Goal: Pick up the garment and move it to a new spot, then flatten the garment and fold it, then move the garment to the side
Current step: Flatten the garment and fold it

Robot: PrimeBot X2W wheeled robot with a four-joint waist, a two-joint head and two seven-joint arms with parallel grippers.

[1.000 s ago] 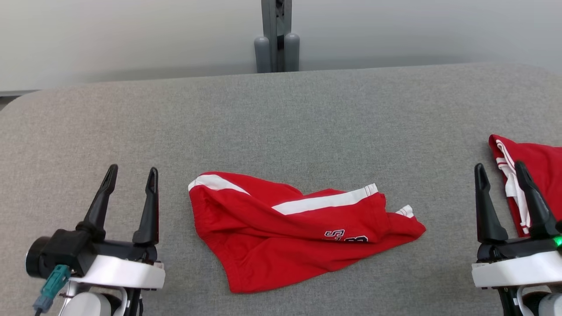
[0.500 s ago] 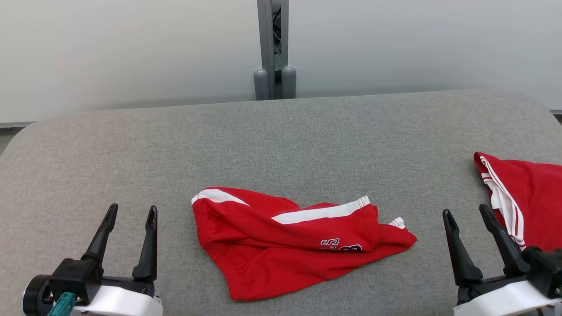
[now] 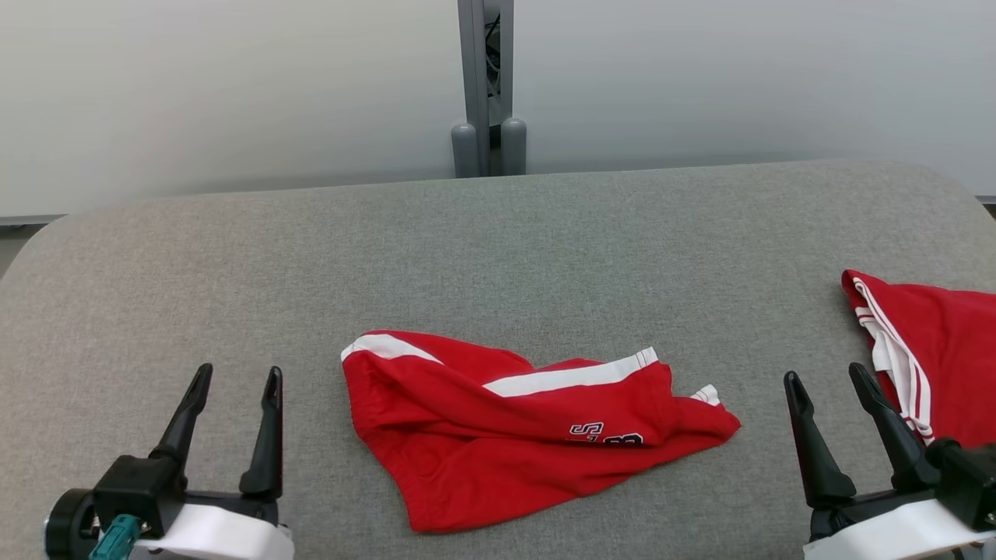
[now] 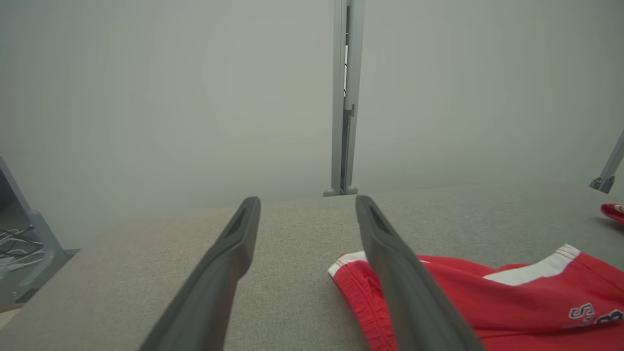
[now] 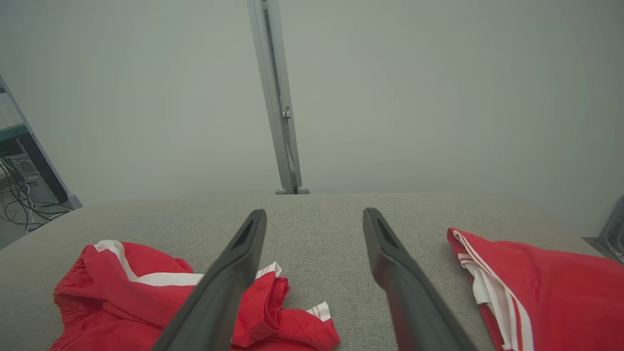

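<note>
You seem at the start: the garment (image 3: 513, 443) lies crumpled, lower centre. Your left gripper (image 3: 239, 372) and right gripper (image 3: 823, 374) stand spread, empty.

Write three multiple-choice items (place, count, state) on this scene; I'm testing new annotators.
1. On the grey table, the crumpled red shorts lie: A) mid-table, between left gripper and right gripper; B) at the far edge; C) under the right gripper.
2. Red garments on the table: A) one; B) two; C) three.
3. The left gripper is: A) open, empty; B) shut on the shorts; C) shut, empty.
Answers: A, grippers flank them; B, a second red garment lies at the right; A, jaws apart, nothing between.
</note>
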